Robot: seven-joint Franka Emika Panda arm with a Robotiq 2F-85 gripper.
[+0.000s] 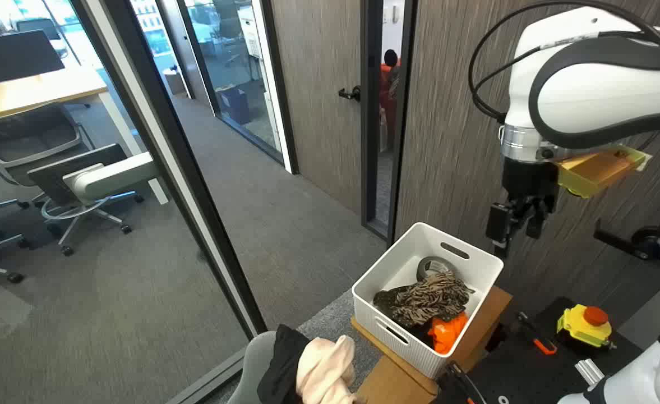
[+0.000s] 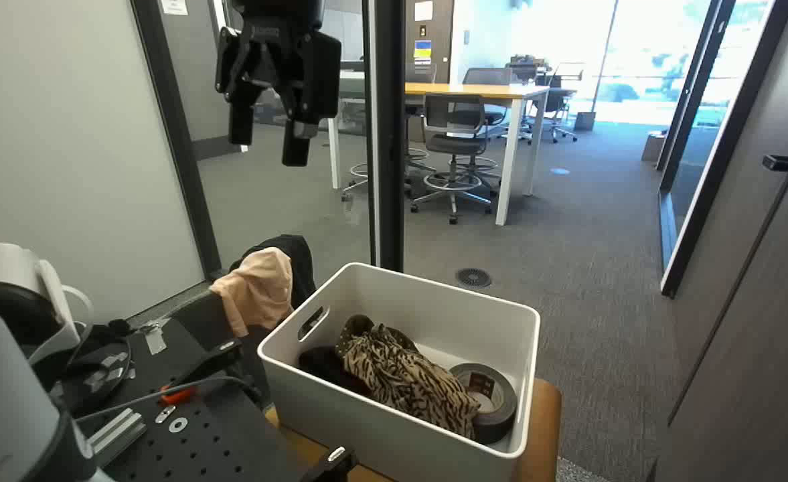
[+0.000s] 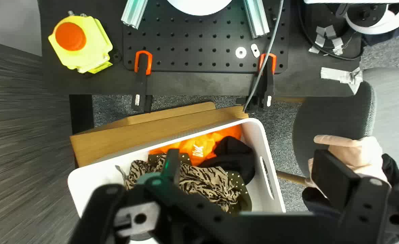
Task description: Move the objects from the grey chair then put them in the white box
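the robotiq gripper (image 2: 268, 137) hangs in the air, its jaws spread wide and released, the fingers (image 2: 295, 150) well apart. lower than the jaws in both exterior views, the grey chair (image 1: 254, 359) bears a pale cream-beige cloth (image 1: 325, 367), with a black cloth (image 1: 286, 359) touching it; in the wrist view that pale cloth is partly hidden by one finger. seen through the gap between the jaws in the wrist view, and well below them, is the slotted end wall of the white plastic tub (image 3: 260, 200), which stands on a brown cardboard box (image 3: 158, 134). the opposite finger covers part of a tiger-striped cloth (image 3: 202, 178) inside the tub; next to that cloth, also below the jaws, lie an orange bundle (image 3: 182, 147) with white lettering, black fabric (image 3: 235, 157), a polka-dot cloth (image 3: 244, 198) and, in an exterior view, a roll of tape (image 2: 505, 398). ahead of the jaws in the wrist view, past the tub, a dark tabletop (image 3: 199, 84) carries a black perforated board (image 3: 193, 44), with two black-and-orange clamps (image 3: 141, 81) at the edge nearest the jaws and a yellow emergency-stop box (image 3: 92, 51) to one side
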